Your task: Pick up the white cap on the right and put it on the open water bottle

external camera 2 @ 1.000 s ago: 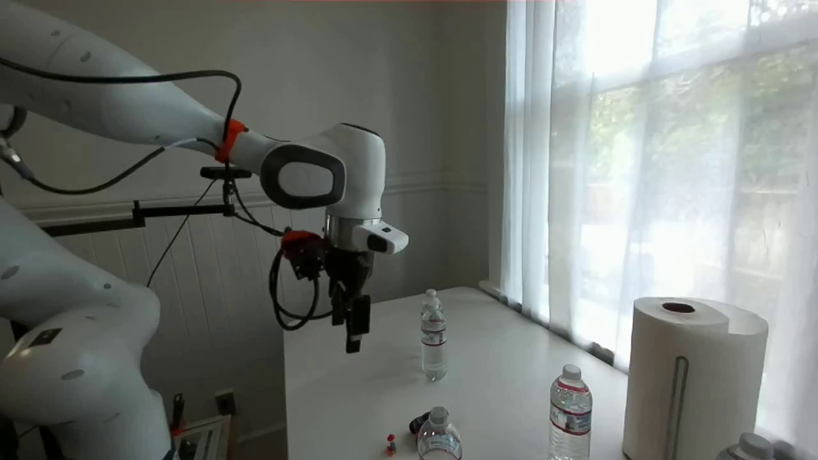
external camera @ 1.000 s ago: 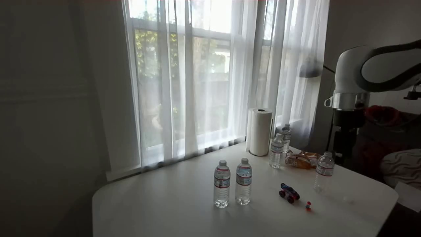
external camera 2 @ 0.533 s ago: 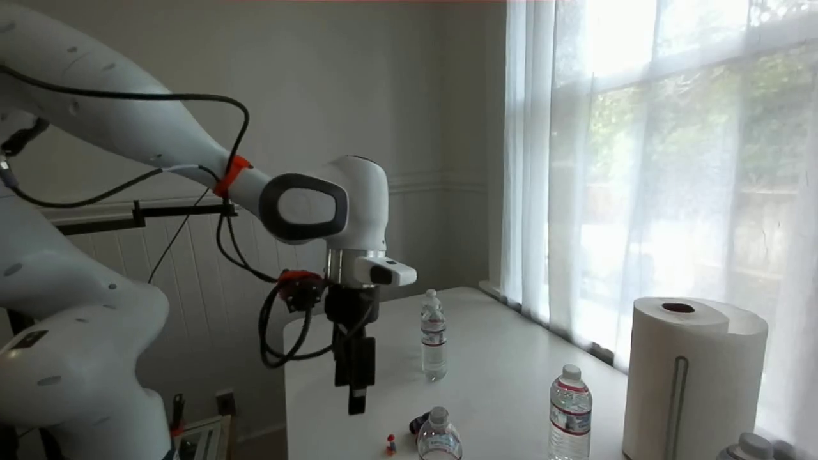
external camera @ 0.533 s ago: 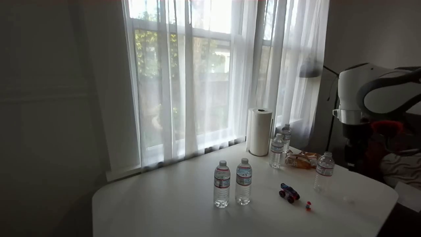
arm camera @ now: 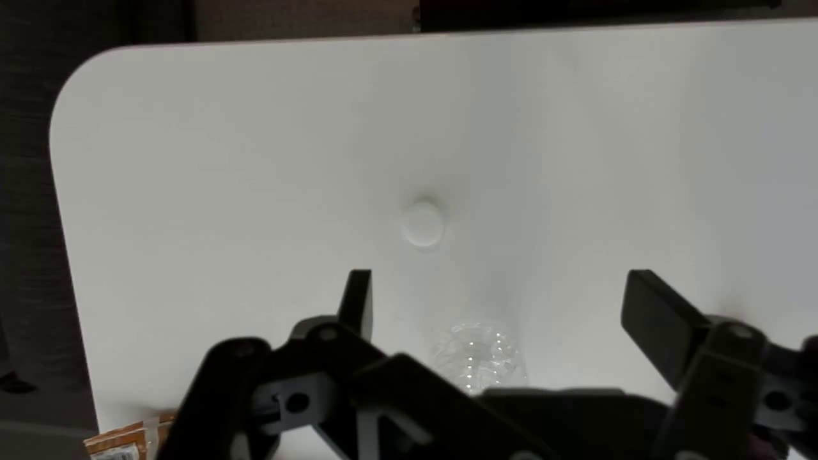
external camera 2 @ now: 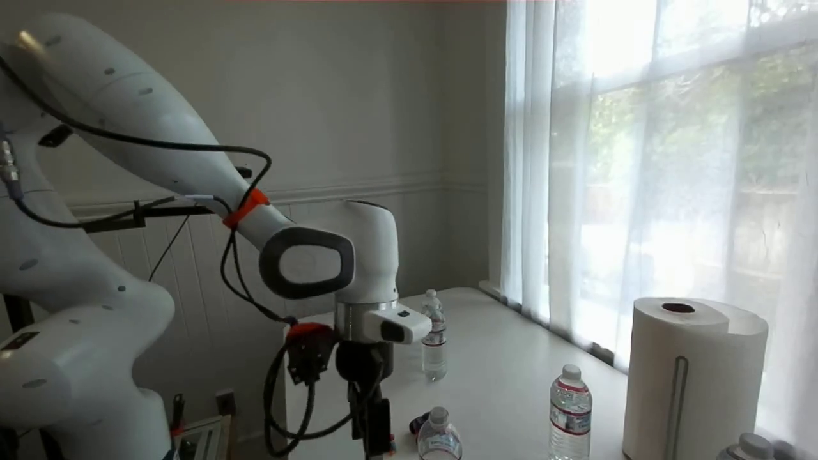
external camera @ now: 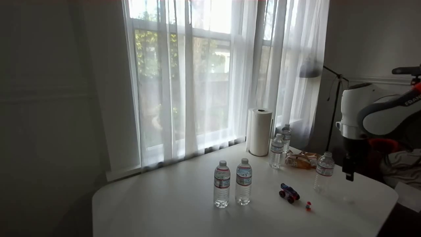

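Both end effector point(arm camera: 498, 303) fingers point(arm camera: 661, 327) stand wide apart.

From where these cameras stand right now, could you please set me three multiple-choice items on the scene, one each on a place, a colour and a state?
1. Where is the white cap?
A. On a bottle
B. On the tabletop
C. On the paper-towel roll

2. What is the main colour of the packet?
A. Orange
B. Green
C. Blue

3. In what state is the gripper?
A. Shut on a bottle
B. Shut on nothing
C. Open

Right letters:
1: B, as the wrist view shows the cap resting there, with a faint shadow beside it.
2: A, as orange shows on it in an exterior view and in the wrist view.
3: C, as its fingers stand wide apart in the wrist view.
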You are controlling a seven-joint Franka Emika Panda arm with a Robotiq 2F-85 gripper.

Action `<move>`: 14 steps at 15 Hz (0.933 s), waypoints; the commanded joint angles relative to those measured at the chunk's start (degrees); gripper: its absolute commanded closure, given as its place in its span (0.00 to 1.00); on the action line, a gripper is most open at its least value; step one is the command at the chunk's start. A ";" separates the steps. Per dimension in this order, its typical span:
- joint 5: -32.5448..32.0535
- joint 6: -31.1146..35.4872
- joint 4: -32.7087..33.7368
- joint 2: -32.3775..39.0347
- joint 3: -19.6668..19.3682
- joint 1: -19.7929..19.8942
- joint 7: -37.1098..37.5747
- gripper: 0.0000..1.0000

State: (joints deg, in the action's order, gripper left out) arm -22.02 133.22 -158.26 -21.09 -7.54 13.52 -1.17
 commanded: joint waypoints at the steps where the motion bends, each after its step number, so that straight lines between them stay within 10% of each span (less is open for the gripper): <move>1: 0.89 8.45 0.02 5.88 -3.17 1.01 -1.73 0.00; 14: 5.46 24.08 0.18 21.79 -8.53 1.91 -10.55 0.00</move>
State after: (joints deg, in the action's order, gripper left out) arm -19.22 154.34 -158.09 -2.49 -15.70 15.00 -8.39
